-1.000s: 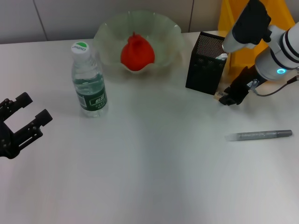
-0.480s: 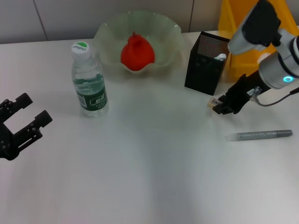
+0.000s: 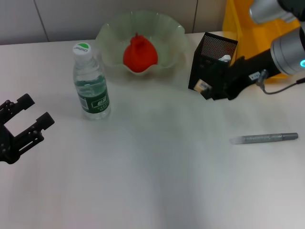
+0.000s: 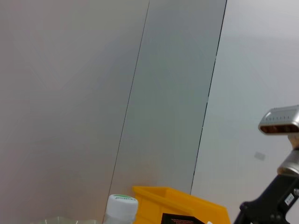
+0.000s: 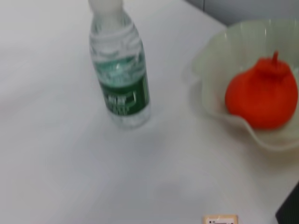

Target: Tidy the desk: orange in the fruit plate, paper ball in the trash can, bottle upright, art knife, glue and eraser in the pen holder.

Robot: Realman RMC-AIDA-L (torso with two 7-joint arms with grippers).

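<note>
Head view: the right gripper (image 3: 208, 90) hangs just in front of the pen holder (image 3: 212, 64), its fingers pinched on the eraser (image 3: 203, 86), which is off the table and level with the holder's lower front face. A white-tipped item shows above the holder's rim. Behind the holder stands the trash can (image 3: 259, 33). The orange (image 3: 139, 54) sits in the fruit plate (image 3: 107, 36) at the back of the table (image 3: 152, 181). The bottle (image 3: 90, 83) stands upright, in front of the plate and to its left. A grey pen-like stick (image 3: 264, 138) lies flat near the right edge, well apart from the holder. The left gripper (image 3: 24, 124) is raised at the left edge with its fingers spread and nothing between them.

Left wrist view: mostly wall panels; along the lower edge show the bottle's cap (image 4: 121, 210), the trash can (image 4: 187, 209) and part of the right arm (image 4: 275, 200).

Right wrist view: the bottle (image 5: 120, 74) stands upright, the orange (image 5: 261, 98) lies in the fruit plate (image 5: 210, 70), and the eraser (image 5: 220, 219) shows at the lower edge.
</note>
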